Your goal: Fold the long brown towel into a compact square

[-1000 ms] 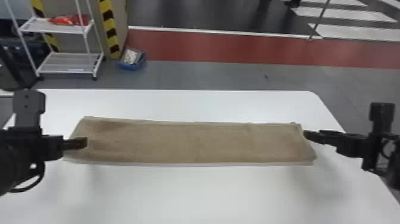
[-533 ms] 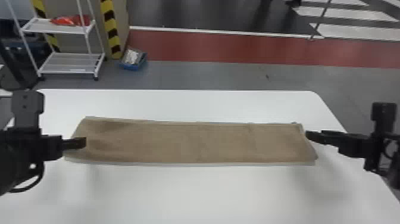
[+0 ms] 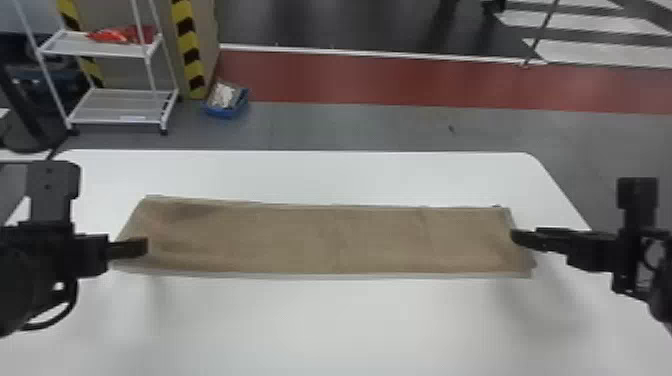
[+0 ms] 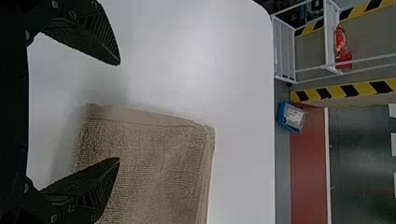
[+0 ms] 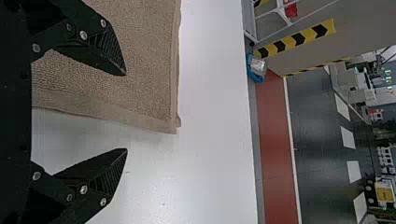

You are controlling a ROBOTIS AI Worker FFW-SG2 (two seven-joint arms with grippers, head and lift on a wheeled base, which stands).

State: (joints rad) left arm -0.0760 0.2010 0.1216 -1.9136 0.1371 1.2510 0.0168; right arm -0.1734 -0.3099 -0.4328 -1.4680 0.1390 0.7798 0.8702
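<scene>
Two fingers are spread wide on the left gripper (image 3: 143,246), with the left end of the brown towel (image 3: 300,240) between them; the right gripper (image 3: 517,237) is opened a little less wide at the right end. Nothing is pinched by either; whether the cloth is touched cannot be told. The towel is laid in a long strip across the white table (image 3: 340,325). Beyond, whitish contents are held in a blue bin (image 3: 225,112) on the floor.
</scene>
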